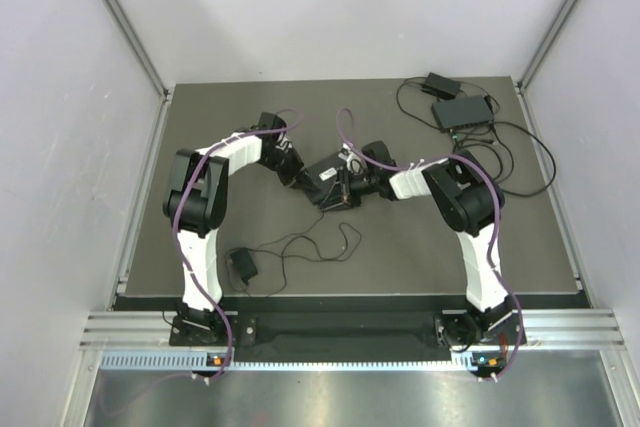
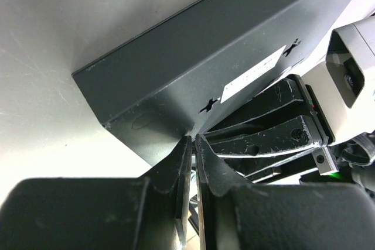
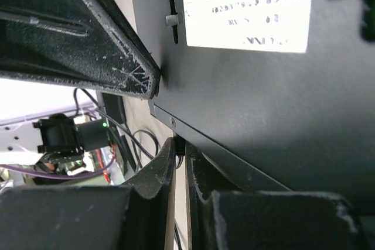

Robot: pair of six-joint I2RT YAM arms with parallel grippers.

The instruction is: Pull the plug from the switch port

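Found at the middle of the desk [image 1: 420, 247], between both arms: the switch [image 1: 330, 183]; cannot make out the plug. Clenched at its edge, left claw [image 2: 193, 144] and right claw [image 3: 179, 144]; on what, cannot tell. Probably light but stiffly latched; better to pinch the plug body.

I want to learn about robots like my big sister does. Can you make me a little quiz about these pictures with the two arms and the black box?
1. True or false: the left tool and the right tool are both right up against the black switch box.
2. Pick one. The sticker on the box is: A white, B red, C green.
3. Fill the gap: the right tool's jaws stand ___ (open or shut).

Key: 1 true; 2 A; 3 shut.
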